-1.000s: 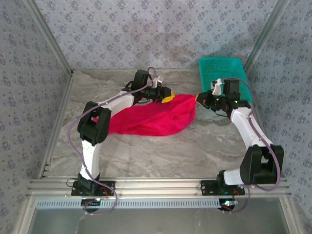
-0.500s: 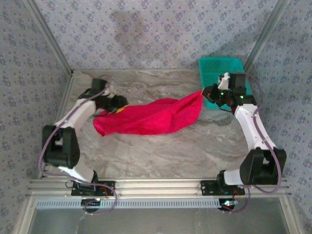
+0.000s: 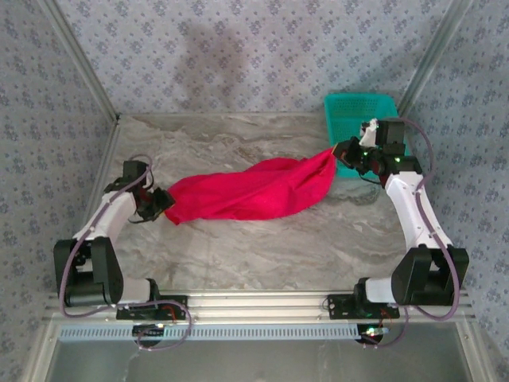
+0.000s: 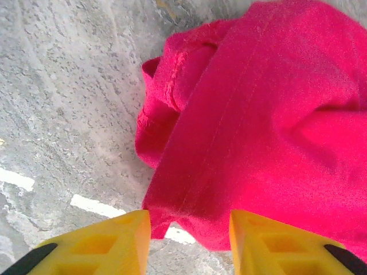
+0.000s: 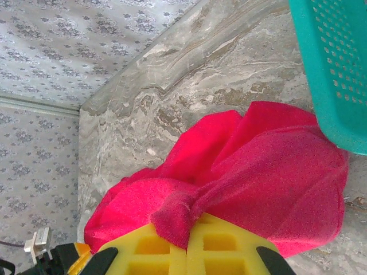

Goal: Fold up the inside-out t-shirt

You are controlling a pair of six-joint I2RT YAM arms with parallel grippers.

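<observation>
Right hand (image 5: 186,243) pinches a bunched corner of the t-shirt (image 3: 246,191) beside the basket (image 3: 362,107). Left hand (image 4: 188,222) sits half-open at the other end, holding nothing. Shirt lies across the desk (image 3: 238,255). Risk: left grabs stacked layers, so the fold skews.

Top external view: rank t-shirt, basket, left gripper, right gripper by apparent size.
1. t-shirt, clearly the largest.
2. basket, partly hidden by the right arm.
3. left gripper and right gripper: they look about alike, so not ranked against each other.
</observation>
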